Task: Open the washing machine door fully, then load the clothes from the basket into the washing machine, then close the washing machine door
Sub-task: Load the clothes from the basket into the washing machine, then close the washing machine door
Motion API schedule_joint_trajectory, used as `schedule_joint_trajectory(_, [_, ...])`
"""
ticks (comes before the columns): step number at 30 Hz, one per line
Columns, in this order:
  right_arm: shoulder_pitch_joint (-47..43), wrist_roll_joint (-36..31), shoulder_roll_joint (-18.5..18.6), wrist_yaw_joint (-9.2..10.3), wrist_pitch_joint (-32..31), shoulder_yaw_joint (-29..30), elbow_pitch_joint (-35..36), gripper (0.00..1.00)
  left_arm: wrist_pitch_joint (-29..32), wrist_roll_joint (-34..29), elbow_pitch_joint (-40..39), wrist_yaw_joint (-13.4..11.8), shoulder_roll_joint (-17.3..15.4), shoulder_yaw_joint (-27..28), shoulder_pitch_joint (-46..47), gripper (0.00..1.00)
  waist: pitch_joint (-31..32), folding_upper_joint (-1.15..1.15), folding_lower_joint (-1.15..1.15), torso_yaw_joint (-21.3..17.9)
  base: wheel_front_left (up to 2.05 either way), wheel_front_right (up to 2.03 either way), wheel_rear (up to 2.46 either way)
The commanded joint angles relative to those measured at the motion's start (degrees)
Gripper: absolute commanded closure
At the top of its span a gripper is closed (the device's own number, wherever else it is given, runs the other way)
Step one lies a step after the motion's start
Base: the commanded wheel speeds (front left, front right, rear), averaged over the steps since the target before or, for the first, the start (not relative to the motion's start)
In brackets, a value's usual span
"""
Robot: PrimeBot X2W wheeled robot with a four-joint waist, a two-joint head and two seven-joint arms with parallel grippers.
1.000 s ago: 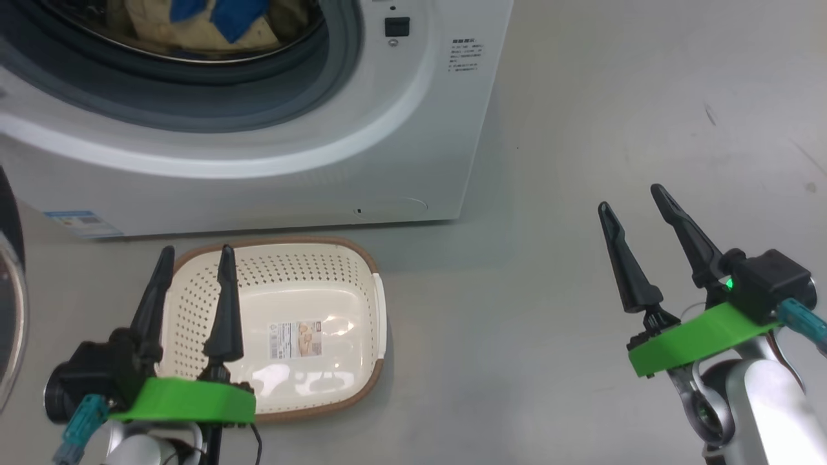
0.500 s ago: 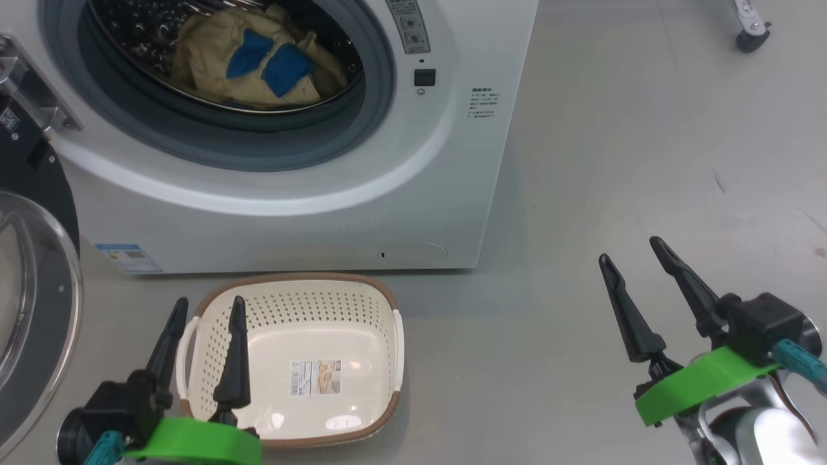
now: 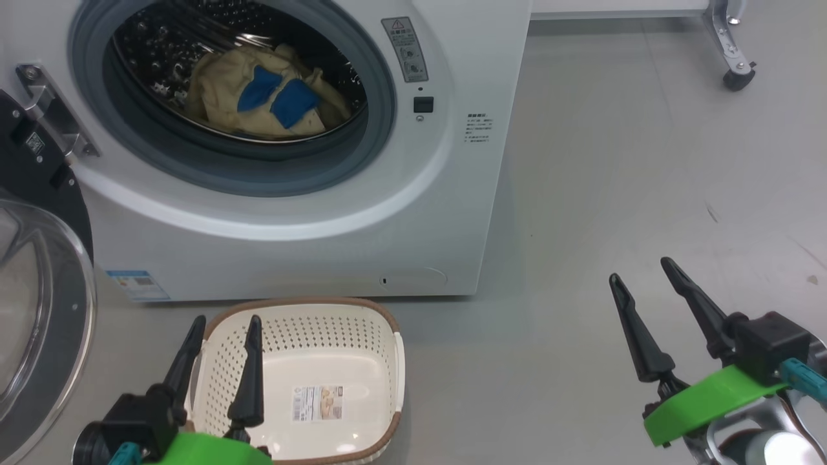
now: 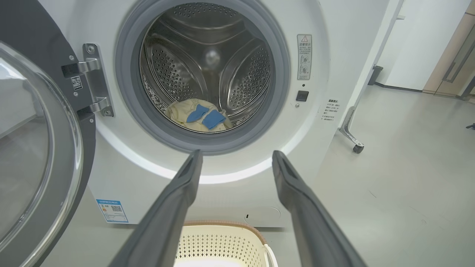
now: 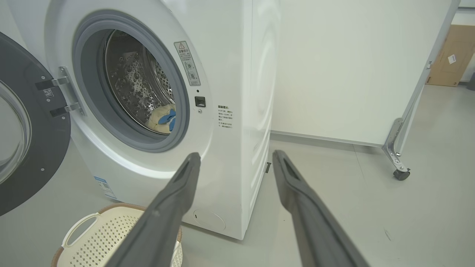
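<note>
Left gripper (image 3: 227, 320), dark fingers wide apart and holding nothing, hangs over the cream perforated plastic basket (image 3: 397, 361); right gripper (image 3: 639, 268) equally wide. Left wrist view: cream-yellow, blue-patched clothes (image 4: 200, 118) lie in the steel drum (image 4: 207, 55) of the big white washing machine (image 4: 122, 174); glossy black round door (image 4: 22, 26) stands open, cropped at left. Right wrist view: grey gasket (image 5: 148, 146) hides most of the clothes.

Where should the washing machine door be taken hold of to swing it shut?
Probably the black rim of the washing machine door, far from the hinge, with the open left gripper coming from the left side: the door stands wide open, and its bulging glass offers no grip.
</note>
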State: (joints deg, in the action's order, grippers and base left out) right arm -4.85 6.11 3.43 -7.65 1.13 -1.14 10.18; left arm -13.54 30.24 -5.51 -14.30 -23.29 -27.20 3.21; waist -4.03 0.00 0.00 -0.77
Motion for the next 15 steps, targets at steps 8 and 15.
schedule_joint_trajectory(8, [0.13,-0.36,-0.07,0.16,-0.36,-0.63,2.32,0.00,0.44,-0.29,-1.11,-13.15,-1.44,1.77,1.44,0.00,1.44,0.00,0.00,-0.16,0.00,0.00,0.00])
schedule_joint_trajectory(15, [-0.13,-0.39,-0.30,0.16,-0.36,-0.61,2.25,0.00,0.61,-0.34,-1.12,-13.33,-1.47,1.47,1.51,0.00,1.76,0.00,0.00,-0.19,0.00,0.00,0.00])
